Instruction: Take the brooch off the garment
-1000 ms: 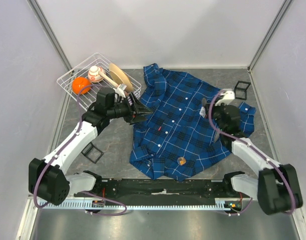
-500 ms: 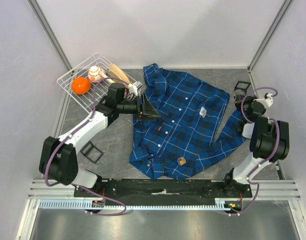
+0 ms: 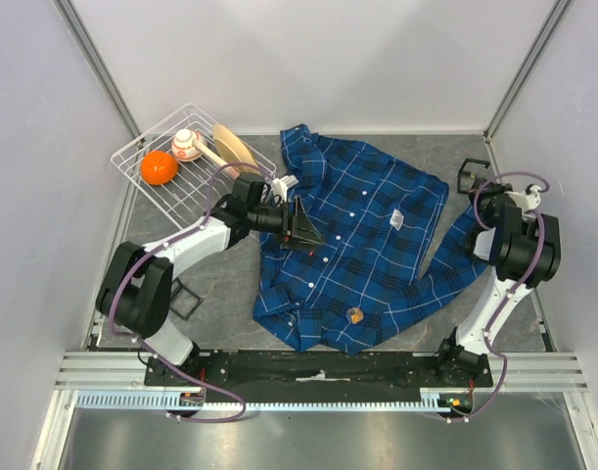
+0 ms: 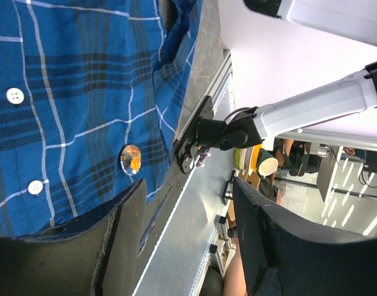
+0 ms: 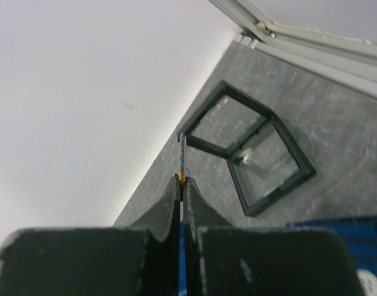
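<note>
**Top external, left wrist, right wrist: brooch pinned high on the shirt, no grasp made**

Top external view. The blue plaid shirt (image 3: pixel 352 235) lies spread on the worktop (image 3: pixel 445 147). The brooch (image 3: pixel 355 314), a small round orange-and-gold piece, sits on it near the collar end. The left end effector (image 3: pixel 310 225) hovers over the shirt's front with its jaws apart, well away from the brooch. The right arm (image 3: pixel 519 250) is folded at the right edge, near a black square frame (image 3: pixel 470 176).

Left wrist view. The brooch shows beyond the spread fingers (image 4: pixel 123 240), near two white buttons (image 4: pixel 15 95). Nothing is held.

Right wrist view. The right end effector (image 5: pixel 182 182) is pressed together and points toward the frame and the wall. A thin sliver shows at its tips, too small to identify.

Risk. Jaws this wide may pinch cloth along with the brooch. Nothing holds the shirt down, so a pull on a fastened pin would likely drag or bunch the fabric, and could tear it.
</note>
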